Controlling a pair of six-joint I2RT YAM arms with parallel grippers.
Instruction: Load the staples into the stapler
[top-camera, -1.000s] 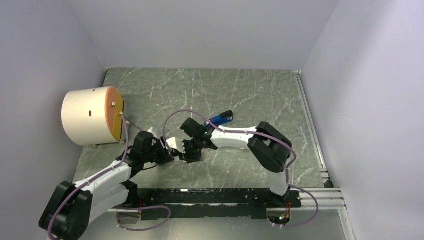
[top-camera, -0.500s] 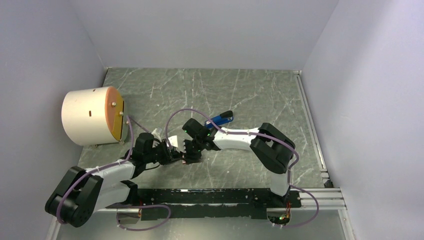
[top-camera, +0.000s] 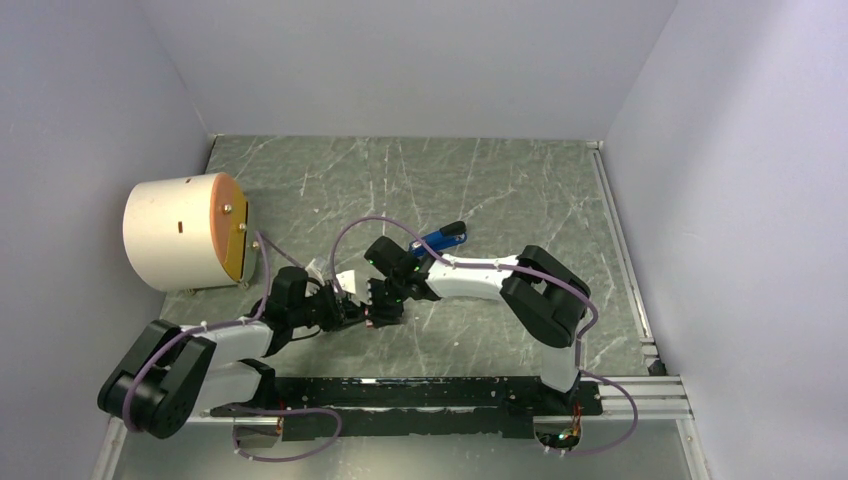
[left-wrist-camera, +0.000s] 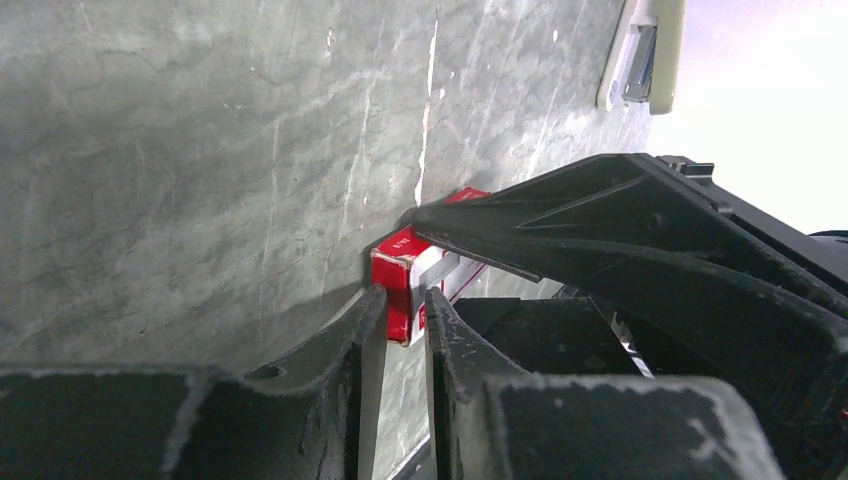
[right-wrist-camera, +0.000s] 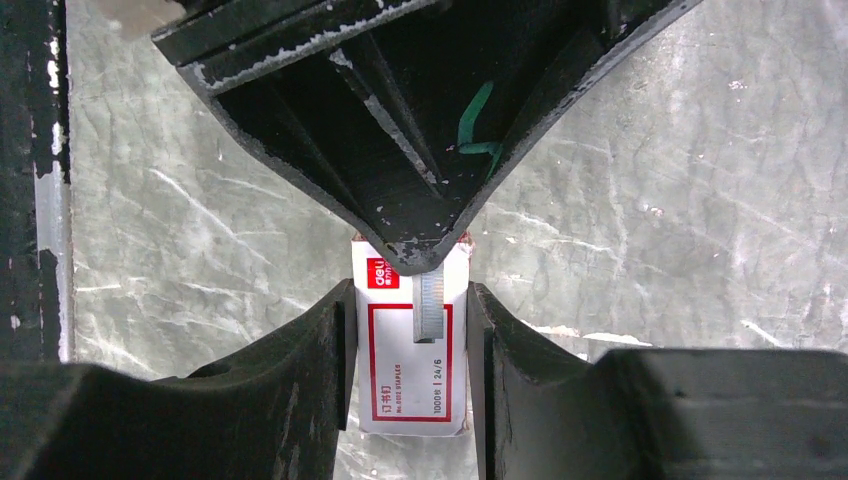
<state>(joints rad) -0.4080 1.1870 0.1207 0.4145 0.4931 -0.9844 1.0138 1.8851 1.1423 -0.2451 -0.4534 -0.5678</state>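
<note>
Two grippers: tip to tip low over the table (top-camera: 480, 340).
Left gripper (left-wrist-camera: 404, 318): pinched nearly closed on the staples (right-wrist-camera: 428, 306), a grey ribbed strip at the mouth of the staple box (right-wrist-camera: 410, 390).
Right gripper (right-wrist-camera: 410, 335): clamped across that red-and-white box, fingers on both sides.
Stapler (top-camera: 440, 239): blue, on the table beyond the right arm, apart from both.

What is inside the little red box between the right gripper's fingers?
A grey ribbed strip of staples shows at the red box's far end, pinched by the left gripper. Anything deeper is hidden by its walls and label.
</note>
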